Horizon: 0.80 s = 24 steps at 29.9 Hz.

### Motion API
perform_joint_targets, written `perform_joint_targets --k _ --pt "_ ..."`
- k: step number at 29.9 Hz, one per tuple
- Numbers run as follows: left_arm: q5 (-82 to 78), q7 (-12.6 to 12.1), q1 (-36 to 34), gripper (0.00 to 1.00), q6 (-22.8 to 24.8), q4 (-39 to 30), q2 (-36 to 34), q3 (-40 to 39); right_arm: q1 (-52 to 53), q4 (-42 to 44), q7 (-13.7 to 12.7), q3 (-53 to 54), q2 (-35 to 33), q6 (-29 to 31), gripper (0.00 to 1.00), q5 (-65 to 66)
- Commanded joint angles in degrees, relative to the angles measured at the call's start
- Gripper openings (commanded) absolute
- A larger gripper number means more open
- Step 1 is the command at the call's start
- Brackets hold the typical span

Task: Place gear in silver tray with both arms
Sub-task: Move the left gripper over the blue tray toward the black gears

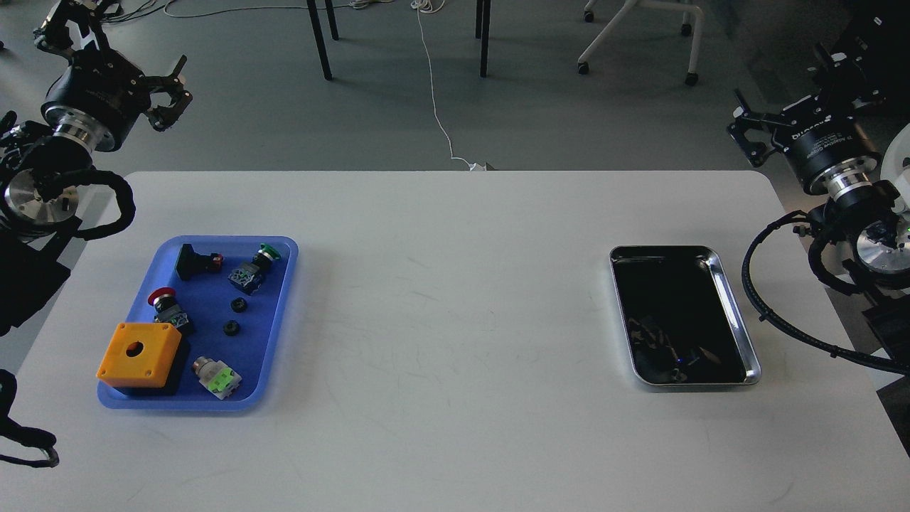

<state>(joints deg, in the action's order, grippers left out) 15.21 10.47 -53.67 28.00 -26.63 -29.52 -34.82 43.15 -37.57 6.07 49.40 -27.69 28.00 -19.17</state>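
Both arms idle off the table; left gripper (170, 96) spread wide, right gripper (746, 131) spread wide too. I'd reach left to the blue tray (281, 341), pinch one black gear (239, 305) squarely; silver tray (736, 313) sits far right of it, so hand over.

A lab or office workroom: grey floor, a white cable (434, 92) trailing beyond the left gripper (167, 96), wheeled chair legs (640, 43) left of the right gripper (746, 131).

Item one, the silver tray (736, 313): rectangular polished metal, rounded corners, raised rim, dark mirror-like bottom; we find it lying flat on the right side of the white table (455, 299), long side running away from us. Item two, the gear: we count two small black rings (234, 316) lying in the blue tray (281, 313) at left.
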Motion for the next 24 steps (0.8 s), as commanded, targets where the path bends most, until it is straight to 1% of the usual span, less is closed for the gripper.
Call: perform_joint_targets --k 1,11,14,15,18,20,22,24 --pt "0.0 0.08 0.58 0.98 0.0 0.0 0.69 -0.07 0.44 -0.04 -0.01 -0.62 0.0 0.0 0.99 0.01" --pt "0.0 0.52 0.49 0.98 0.0 0.0 -0.01 0.01 0.88 -0.05 -0.01 -0.62 -0.53 0.0 0.99 0.01" --pt "-0.97 0.43 1.02 0.98 0.0 -1.57 -4.03 1.59 0.36 -0.48 -0.01 -0.45 -0.88 0.0 0.99 0.1" --pt "-1.32 0.43 1.63 0.98 0.0 -3.33 -5.79 2.38 0.27 -0.4 -0.01 -0.36 -0.97 0.0 0.99 0.1" --pt "-3.86 0.52 2.95 0.98 0.0 -11.75 -12.9 5.45 0.09 -0.4 0.08 -0.18 -1.23 0.0 0.99 0.1" --pt "-8.15 0.6 3.3 0.98 0.0 -18.26 -17.65 7.3 0.09 -0.48 0.43 -0.27 -1.14 0.0 0.99 0.1" --pt "-14.73 0.61 3.3 0.98 0.0 -24.15 -21.52 7.4 0.09 -0.57 0.7 -0.27 -1.06 0.0 0.99 0.1" --pt "-19.84 0.61 3.39 0.98 0.0 -27.15 -23.64 7.31 0.09 -0.57 0.79 -0.27 -0.88 0.0 0.99 0.1"
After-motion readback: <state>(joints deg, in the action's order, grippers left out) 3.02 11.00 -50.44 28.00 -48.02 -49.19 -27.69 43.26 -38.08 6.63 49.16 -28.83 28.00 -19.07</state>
